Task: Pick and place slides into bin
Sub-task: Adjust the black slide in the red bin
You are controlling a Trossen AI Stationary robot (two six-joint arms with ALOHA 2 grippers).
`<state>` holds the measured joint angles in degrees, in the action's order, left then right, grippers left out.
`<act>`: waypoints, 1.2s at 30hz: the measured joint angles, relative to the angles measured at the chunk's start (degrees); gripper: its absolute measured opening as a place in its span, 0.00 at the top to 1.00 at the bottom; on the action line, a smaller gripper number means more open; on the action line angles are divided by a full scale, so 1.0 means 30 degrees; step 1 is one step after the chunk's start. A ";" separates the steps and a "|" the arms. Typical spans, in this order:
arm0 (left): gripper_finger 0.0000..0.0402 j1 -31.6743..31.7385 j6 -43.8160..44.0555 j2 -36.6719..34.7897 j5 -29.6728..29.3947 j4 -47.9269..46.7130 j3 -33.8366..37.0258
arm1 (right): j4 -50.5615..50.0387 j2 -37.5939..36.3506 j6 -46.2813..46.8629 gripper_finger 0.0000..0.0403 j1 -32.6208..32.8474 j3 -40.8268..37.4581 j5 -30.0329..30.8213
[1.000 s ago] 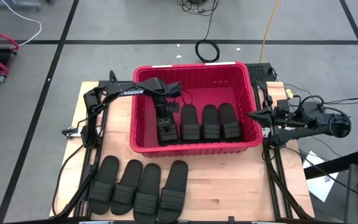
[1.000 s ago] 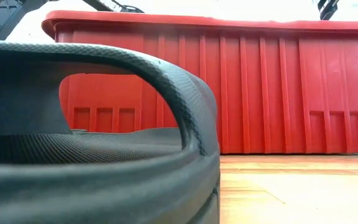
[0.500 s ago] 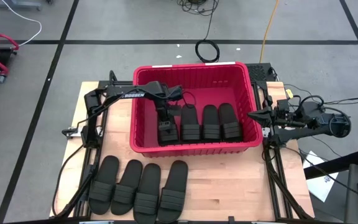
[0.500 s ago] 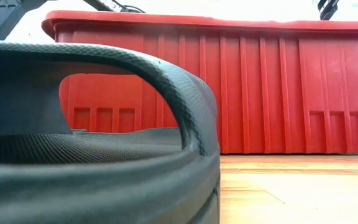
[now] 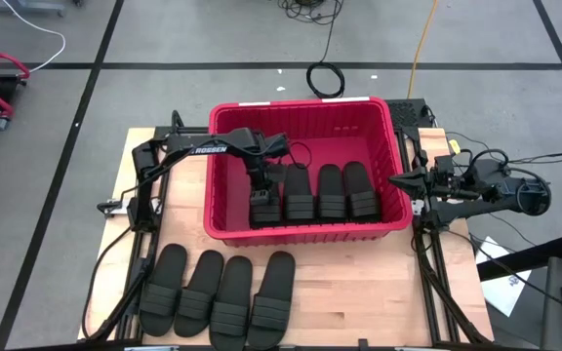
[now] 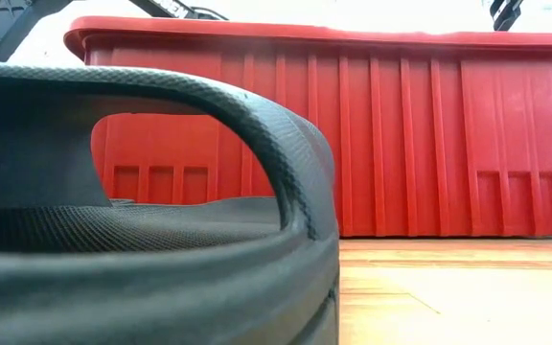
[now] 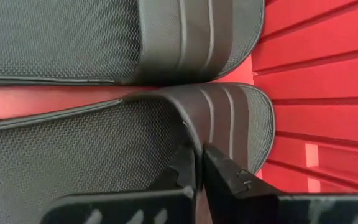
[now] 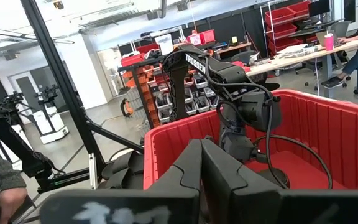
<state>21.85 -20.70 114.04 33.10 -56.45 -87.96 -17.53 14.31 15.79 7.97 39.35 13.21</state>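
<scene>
Bin (image 5: 305, 112) holds 4 slides in a row; left gripper (image 7: 199, 163), fingers pressed together, sits on the 9 o'clock slide (image 5: 264, 206); 4 more slides (image 5: 220, 290) lie at 6 o'clock; right gripper (image 8: 201, 163) pressed together at 3 o'clock.

Dark arms w/ black cables, white lettering on left arm (image 5: 208, 148).

A near slide (image 6: 142, 240) fills the left of the low view, hiding part of the table and the bin's (image 6: 401, 144) lower left.
</scene>
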 joint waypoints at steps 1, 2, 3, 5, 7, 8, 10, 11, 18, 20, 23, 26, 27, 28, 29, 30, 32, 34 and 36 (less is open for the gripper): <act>0.99 -0.0007 -0.0088 0.0000 0.0007 0.0000 0.0000 | -0.0002 0.0000 0.0000 1.00 -0.0002 0.0003 0.0000; 0.98 -0.0007 -0.0145 0.0000 0.0001 0.0000 0.0000 | -0.0005 0.0000 0.0000 1.00 0.0000 0.0000 0.0000; 0.98 -0.0031 -0.0150 0.0000 -0.0039 0.0000 0.0000 | -0.0005 0.0000 0.0000 1.00 0.0000 0.0000 0.0000; 0.97 -0.0048 -0.0011 0.0000 -0.0058 0.0007 0.0000 | -0.0051 0.0000 0.0000 1.00 -0.0002 0.0000 0.0000; 0.95 -0.0051 0.0329 0.0000 -0.0058 0.0015 0.0000 | -0.0093 0.0000 0.0000 1.00 0.0000 0.0000 -0.0003; 0.95 -0.0043 0.0496 0.0000 -0.0058 0.0015 0.0000 | -0.0127 0.0000 0.0000 1.00 0.0000 0.0000 0.0000; 0.93 -0.0043 0.0874 0.0000 -0.0051 0.0007 0.0000 | -0.0230 0.0000 0.0000 1.00 -0.0003 0.0001 0.0000; 0.92 -0.0043 0.1108 0.0000 -0.0057 0.0002 0.0000 | -0.0270 0.0000 -0.0002 1.00 -0.0003 0.0000 0.0000; 0.75 -0.0043 0.2382 0.0000 0.0412 -0.0070 0.0000 | -0.0282 0.0007 -0.0051 1.00 -0.0007 0.0000 0.0000; 0.67 -0.0043 0.2586 0.0000 0.0452 -0.0117 0.0000 | -0.0282 0.0007 -0.0058 1.00 -0.0002 0.0000 0.0000; 0.56 -0.0051 0.2691 0.0000 0.0470 -0.0124 0.0000 | -0.0282 0.0007 -0.0058 1.00 0.0000 0.0000 0.0000; 0.45 -0.0058 0.3024 0.0000 0.0577 -0.0131 -0.0007 | -0.0282 0.0007 -0.0058 1.00 0.0000 0.0000 -0.0006; 0.42 -0.0058 0.3108 0.0000 0.0590 -0.0138 -0.0007 | -0.0282 0.0007 -0.0058 1.00 0.0000 0.0000 0.0000; 0.39 -0.0058 0.3170 0.0000 0.0597 -0.0166 -0.0007 | -0.0282 0.0007 -0.0058 1.00 -0.0003 0.0000 -0.0007; 0.37 -0.0058 0.3180 0.0000 0.0597 -0.0237 -0.0013 | -0.0282 0.0007 -0.0065 1.00 0.0000 0.0000 -0.0007; 0.34 -0.0058 0.3208 -0.0063 0.0590 -0.0351 -0.0015 | -0.0282 0.0007 -0.0058 1.00 0.0000 0.0000 -0.0007; 0.30 -0.0043 0.3150 -0.0182 0.0588 -0.0573 -0.0080 | -0.0282 0.0007 -0.0063 1.00 -0.0005 0.0000 -0.0007; 0.26 -0.0009 0.2651 -0.0207 0.0470 -0.0936 -0.0564 | -0.0289 0.0007 -0.0066 1.00 0.0000 0.0000 -0.0007; 0.23 0.0067 0.1746 -0.0382 -0.0118 -0.1619 -0.1258 | -0.0296 0.0007 -0.0066 1.00 0.0000 0.0001 -0.0007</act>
<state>22.05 -15.46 112.89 32.75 -61.30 -91.74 -18.41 14.33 15.59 7.97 39.36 13.19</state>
